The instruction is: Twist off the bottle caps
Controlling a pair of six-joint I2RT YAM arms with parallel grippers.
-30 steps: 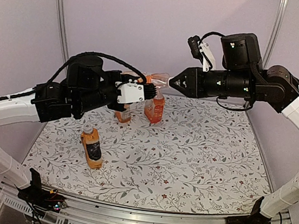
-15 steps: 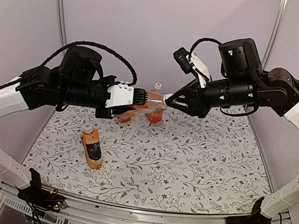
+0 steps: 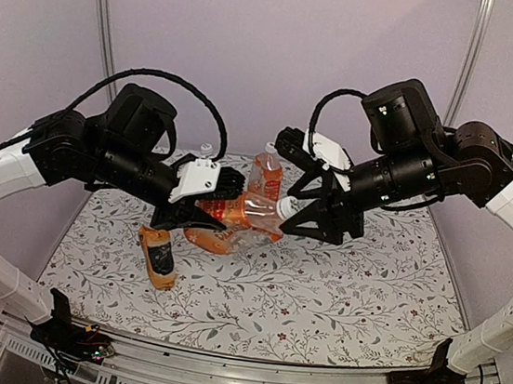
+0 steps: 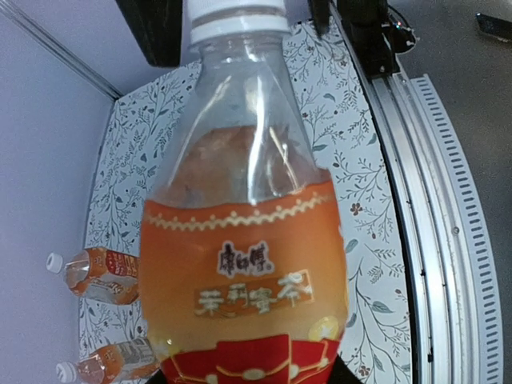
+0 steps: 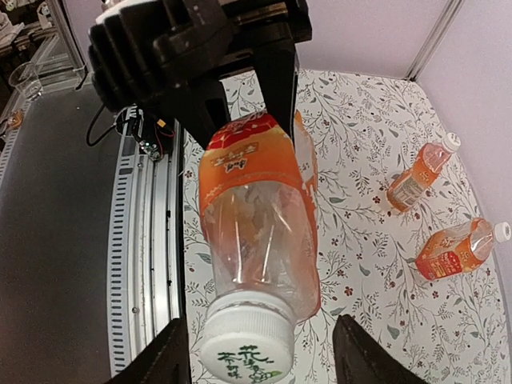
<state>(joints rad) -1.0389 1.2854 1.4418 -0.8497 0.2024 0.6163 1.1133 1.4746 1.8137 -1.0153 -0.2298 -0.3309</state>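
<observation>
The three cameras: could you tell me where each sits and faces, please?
Top external: above, behind the bases, looking down at the table; both arms show, bottle between them.
Left wrist: looks along the bottle to its cap; left pincer barely shows.
Right wrist: faces the cap and left pincer; own fingers flank the cap.
Shared: both wrist views show bottle and cap.

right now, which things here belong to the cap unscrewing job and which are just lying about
Job: held bottle in left claw; its white cap, flanked by the open right claw; waiting: upright bottle, black-labelled bottle, third bottle upright behind the left claw.
Lying about: floral table cover, metal rail at the near edge.
</observation>
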